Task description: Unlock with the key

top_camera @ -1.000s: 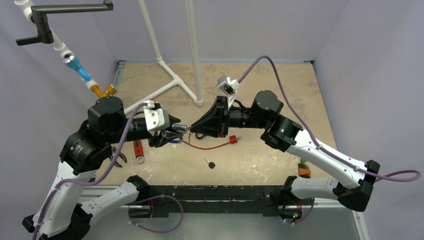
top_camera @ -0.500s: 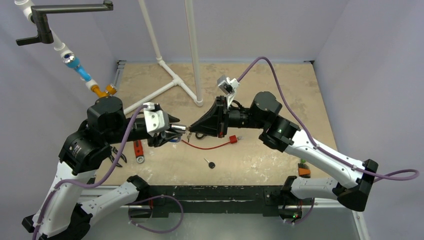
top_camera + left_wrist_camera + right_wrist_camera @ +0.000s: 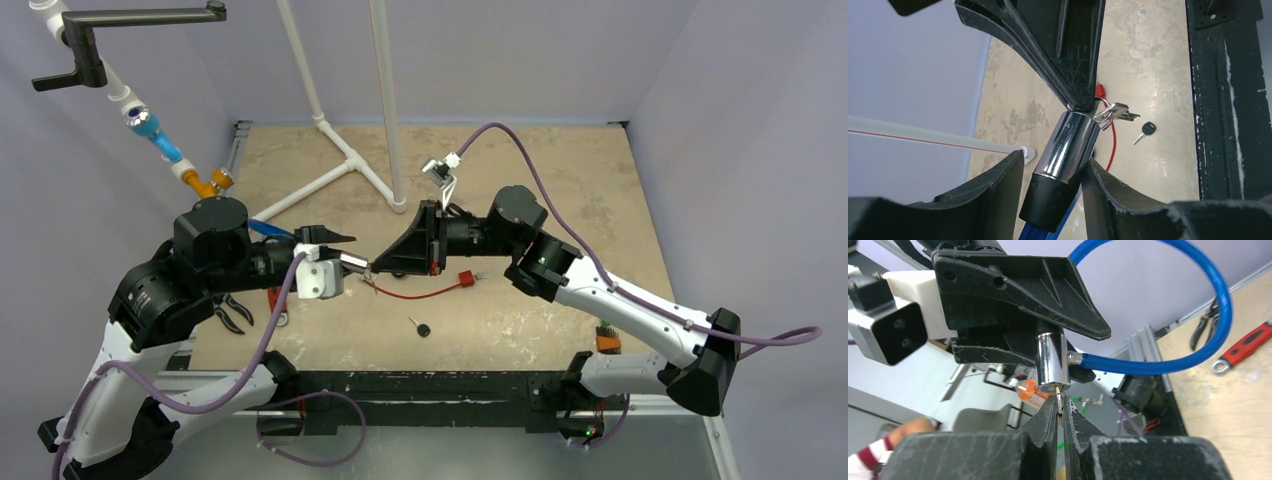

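The lock is a chrome cylinder (image 3: 1073, 142) with a black collar and a looped blue cable (image 3: 1220, 315). My left gripper (image 3: 1053, 161) is shut on the cylinder and holds it in the air above the table; it shows in the top view too (image 3: 338, 258). My right gripper (image 3: 1059, 409) is shut on a small key (image 3: 1058, 399), whose tip sits in the keyhole at the cylinder's end face (image 3: 1052, 386). In the top view the right gripper (image 3: 376, 268) meets the cylinder (image 3: 356, 263) tip to tip. A ring with spare keys (image 3: 1115, 112) hangs by the joint.
A loose black-headed key (image 3: 421, 328) lies on the table near the front. A red wire with a red block (image 3: 465, 279) lies under the right gripper. A red-handled wrench (image 3: 275, 300) and pliers (image 3: 232, 315) lie at the left. A white pipe frame (image 3: 345, 160) stands behind.
The left wrist has rolled, so its camera block now hangs on the near side and the blue cable shows behind it. The right arm shifted slightly left and its wrist turned, still at the cylinder.
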{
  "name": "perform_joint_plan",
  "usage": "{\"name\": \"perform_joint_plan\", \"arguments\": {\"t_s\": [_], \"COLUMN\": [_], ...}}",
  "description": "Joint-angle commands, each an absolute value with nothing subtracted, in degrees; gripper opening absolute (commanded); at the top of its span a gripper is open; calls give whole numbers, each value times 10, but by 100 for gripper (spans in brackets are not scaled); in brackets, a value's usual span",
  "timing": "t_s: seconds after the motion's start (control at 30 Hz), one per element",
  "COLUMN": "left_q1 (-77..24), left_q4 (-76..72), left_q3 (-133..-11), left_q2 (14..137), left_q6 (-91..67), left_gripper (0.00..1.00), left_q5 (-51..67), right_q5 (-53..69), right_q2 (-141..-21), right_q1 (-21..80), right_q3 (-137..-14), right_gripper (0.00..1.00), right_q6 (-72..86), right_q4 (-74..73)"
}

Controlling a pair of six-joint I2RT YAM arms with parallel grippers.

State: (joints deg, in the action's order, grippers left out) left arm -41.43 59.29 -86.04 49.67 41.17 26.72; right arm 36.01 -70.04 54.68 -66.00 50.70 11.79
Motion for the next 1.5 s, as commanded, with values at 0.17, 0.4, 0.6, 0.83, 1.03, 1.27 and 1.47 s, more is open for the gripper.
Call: {"name": "perform_joint_plan", "arguments": {"t_s": [0.17,0.4,0.6,0.83,1.03,1.27,1.47], "left_q1": [-443,-446,-447,-447,-446,-436,-430], "left_q4": [552,541,537,518,512,483,463], "left_q3": [-863,-845,-842,-830,-844,-850,-868], "left_q2": [510,496,495,483,484,486,496], "left_q6": [494,509,483,443,394,339,307], "left_gripper": [0,0,0,0,0,0,0], "left_q5": [283,270,269,264,263,251,249], "right_q5": [377,386,408,405,403,393,363], "right_q2": [-728,-744,-763,-738,-699,-671,-645], "right_q1": [549,539,535,520,484,471,467], "right_q3": [-647,-652,-667,-694,-717,-727,-736], "right_gripper": [0,0,1,41,60,70,71], "right_q6": [674,745,796,744,681,624,540], "right_q4": [276,298,325,258,189,122,45]}}
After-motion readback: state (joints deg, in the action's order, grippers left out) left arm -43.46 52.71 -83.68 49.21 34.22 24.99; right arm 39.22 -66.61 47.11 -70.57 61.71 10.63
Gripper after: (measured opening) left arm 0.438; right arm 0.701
